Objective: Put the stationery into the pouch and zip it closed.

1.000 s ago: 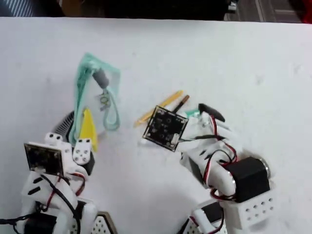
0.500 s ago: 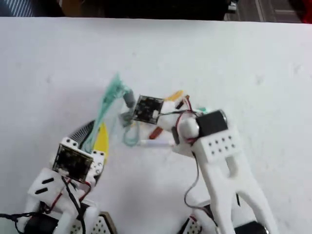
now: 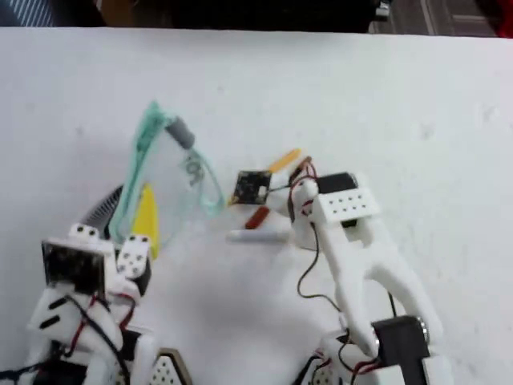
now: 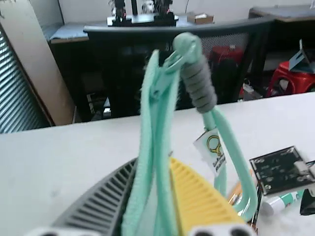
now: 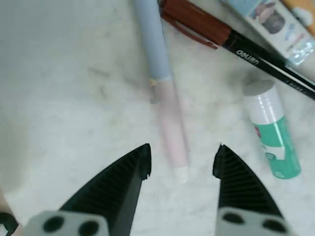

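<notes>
Pouch (image 4: 153,98) bottom hidden in left pincer (image 4: 154,166), right pincer (image 5: 183,150) straddling pen (image 5: 167,118)

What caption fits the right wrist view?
Right gripper, fingers open, poised over the pale pen, beside a brown pen and green glue stick.

I work in what looks like an office or lab room. Past the far edge of my white table (image 3: 401,96) stands a black mesh office chair (image 4: 118,64). Behind it is a desk (image 4: 74,32) carrying dark equipment (image 4: 142,10). Slatted window blinds (image 4: 17,98) hang to one side, next to a tan wooden panel (image 4: 44,59). A red plastic stool (image 4: 290,78) sits near a second, grey desk (image 4: 280,12).
</notes>
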